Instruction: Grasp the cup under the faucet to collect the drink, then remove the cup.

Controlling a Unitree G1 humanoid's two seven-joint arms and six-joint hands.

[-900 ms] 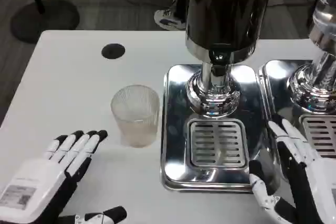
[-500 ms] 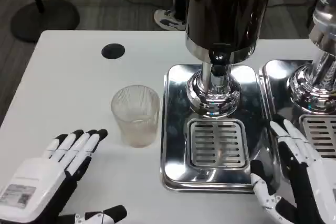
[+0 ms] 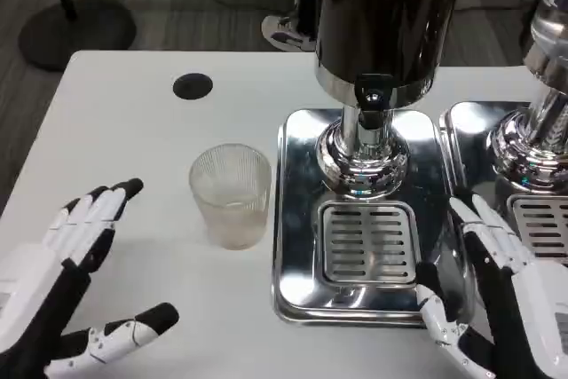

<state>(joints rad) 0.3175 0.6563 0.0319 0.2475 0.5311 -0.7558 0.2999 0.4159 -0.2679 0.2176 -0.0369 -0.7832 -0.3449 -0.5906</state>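
A clear ribbed cup (image 3: 231, 194) stands upright on the white table (image 3: 124, 139), just left of the steel drip tray (image 3: 293, 219). The dispenser's faucet (image 3: 373, 99) hangs over the tray's slotted grate (image 3: 368, 243), which has nothing on it. My left hand (image 3: 67, 281) is open at the lower left, thumb spread, well left of the cup and apart from it. My right hand (image 3: 497, 299) is open at the lower right, fingers stretched along the tray's right side.
A dark drink tank (image 3: 382, 6) sits above the faucet. A second dispenser (image 3: 541, 130) with its own tray stands at the right edge. A round black hole cover (image 3: 192, 86) lies on the table behind the cup.
My left hand has drawn back to the left and risen a little, its thumb still spread. The right hand has hardly moved. The cup stays put.
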